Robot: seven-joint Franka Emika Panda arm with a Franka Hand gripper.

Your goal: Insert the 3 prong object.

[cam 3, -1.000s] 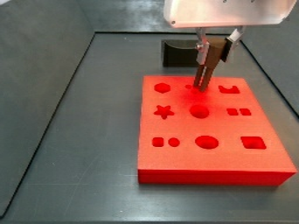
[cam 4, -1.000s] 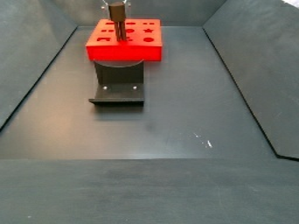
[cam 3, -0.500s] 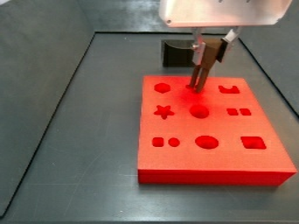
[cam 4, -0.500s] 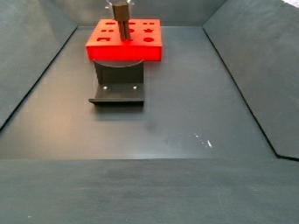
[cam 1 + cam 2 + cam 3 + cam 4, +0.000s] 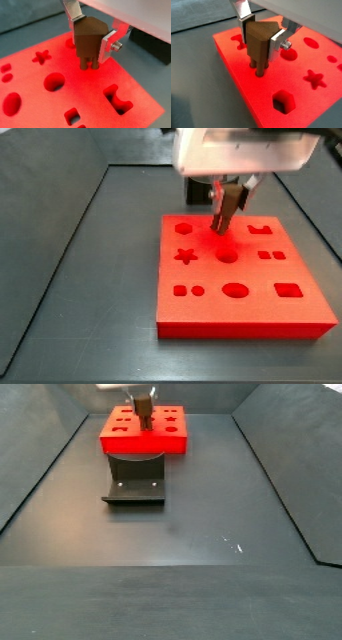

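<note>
My gripper is shut on the 3 prong object, a brown wooden peg with short prongs at its lower end. It hangs upright over the red board. The prong tips sit at the board's surface, near its far edge; I cannot tell whether they are inside a hole. In a side view the peg stands over the board's back row of holes. In a side view the gripper is above the board.
The board has several shaped holes: a star, circles, rectangles and a hexagon. The dark fixture stands on the grey floor beside the board. Bin walls rise at both sides.
The gripper has shifted slightly left along the board's back row with the peg, which still hangs upright. The board has shifted slightly left too.
</note>
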